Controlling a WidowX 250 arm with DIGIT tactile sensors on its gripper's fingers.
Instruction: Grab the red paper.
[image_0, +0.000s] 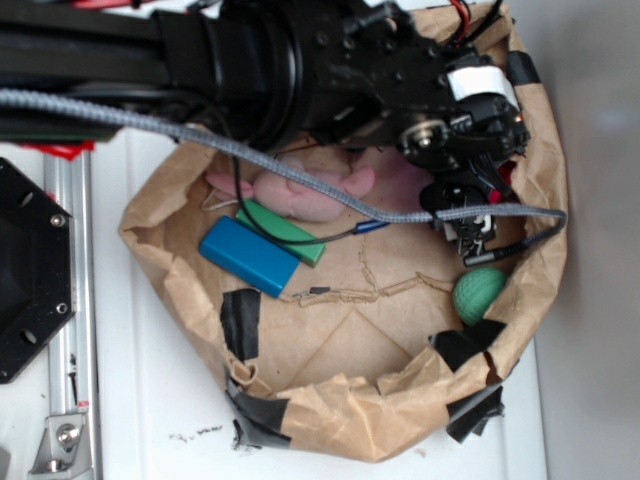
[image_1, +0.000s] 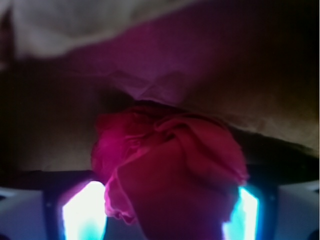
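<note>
The red paper (image_1: 170, 160) is a crumpled bright red wad that fills the middle of the wrist view. It sits deep between my two glowing fingers (image_1: 82, 215), and its sides press against both of them. My gripper (image_1: 165, 205) is shut on it. From the exterior view my gripper (image_0: 470, 232) hangs inside the brown paper bag (image_0: 170, 270), close to its right wall. There only a sliver of the red paper (image_0: 503, 178) shows behind the gripper's black body.
Inside the bag lie a pink plush toy (image_0: 305, 192), a blue block (image_0: 248, 256), a green block (image_0: 283, 232) and a green ball (image_0: 480, 294). The bag wall (image_1: 210, 65) stands close behind the wad. A grey cable (image_0: 300, 175) crosses over the bag.
</note>
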